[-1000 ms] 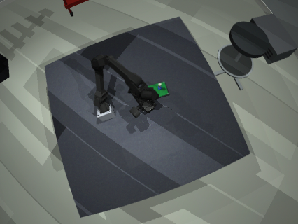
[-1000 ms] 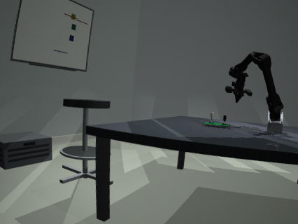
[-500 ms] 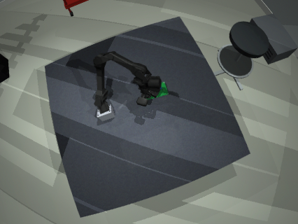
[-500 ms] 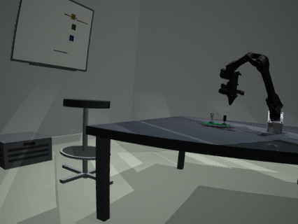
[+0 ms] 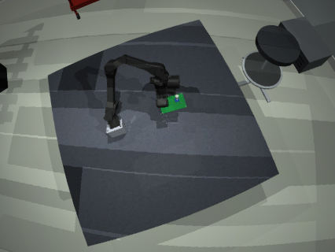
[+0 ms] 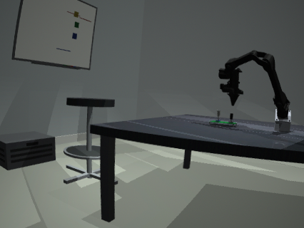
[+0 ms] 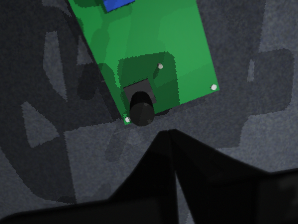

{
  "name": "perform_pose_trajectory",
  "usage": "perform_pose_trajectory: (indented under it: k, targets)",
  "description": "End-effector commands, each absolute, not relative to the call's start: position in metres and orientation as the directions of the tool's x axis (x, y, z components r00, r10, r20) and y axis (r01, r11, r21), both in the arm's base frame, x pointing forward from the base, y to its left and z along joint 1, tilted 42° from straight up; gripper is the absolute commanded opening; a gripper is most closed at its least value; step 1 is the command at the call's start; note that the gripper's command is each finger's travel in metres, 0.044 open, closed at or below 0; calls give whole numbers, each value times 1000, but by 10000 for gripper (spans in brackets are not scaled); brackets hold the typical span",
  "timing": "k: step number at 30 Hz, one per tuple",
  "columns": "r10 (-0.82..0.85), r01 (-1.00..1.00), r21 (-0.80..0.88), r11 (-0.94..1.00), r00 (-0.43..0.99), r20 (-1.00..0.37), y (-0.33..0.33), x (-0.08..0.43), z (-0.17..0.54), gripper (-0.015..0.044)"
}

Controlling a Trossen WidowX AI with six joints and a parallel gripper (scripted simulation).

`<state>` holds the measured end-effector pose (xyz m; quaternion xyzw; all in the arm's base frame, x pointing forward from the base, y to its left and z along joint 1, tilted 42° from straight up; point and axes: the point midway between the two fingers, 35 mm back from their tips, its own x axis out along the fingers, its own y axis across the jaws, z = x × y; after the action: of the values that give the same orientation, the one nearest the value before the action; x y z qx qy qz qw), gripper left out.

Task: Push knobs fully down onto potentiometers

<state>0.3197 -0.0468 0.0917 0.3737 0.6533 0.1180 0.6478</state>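
Going left to right in the exterior view, a whiteboard [image 6: 46, 39] hangs on the wall, far to the left of the circuit board. Below it are a dark slatted cabinet [image 5: 311, 45] [image 6: 28, 149] and a round-topped stool [image 5: 277, 45] [image 6: 90, 102], both on the floor well apart from the circuit board. The green circuit board [image 5: 178, 105] [image 6: 223, 122] [image 7: 175, 32] stands on the dark table [image 5: 177, 157] [image 6: 160, 132] [image 7: 270, 25]. A pale knob [image 5: 177, 95] [image 6: 218, 112] rises above the board's left part, over a blue potentiometer [image 5: 177, 100] [image 7: 119, 4]. On the board's right part, a black knob [image 6: 231, 116] [image 7: 142, 114] stands upright over a dark grey potentiometer [image 7: 137, 89]; how far down either knob sits, I cannot tell. The gripper [image 5: 162, 102] [image 6: 232, 105] [image 7: 168, 138] points down above the black knob, apart from it, its fingers together with nothing between them. Right of the board, the black arm [image 5: 111, 88] [image 6: 275, 78] rises from a whitish base [image 5: 121, 132] [image 6: 282, 127].
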Motion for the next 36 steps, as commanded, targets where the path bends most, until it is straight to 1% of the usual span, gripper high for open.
perform_pose_trajectory:
  k: [1,7,36]
  targets:
    - [660,280,659,698,107,-744,-37,321,99,0]
    - [661,280,660,697,107,-743,-24,324,84,0]
    - [661,280,661,697,107,-742,-11,326,70,0]
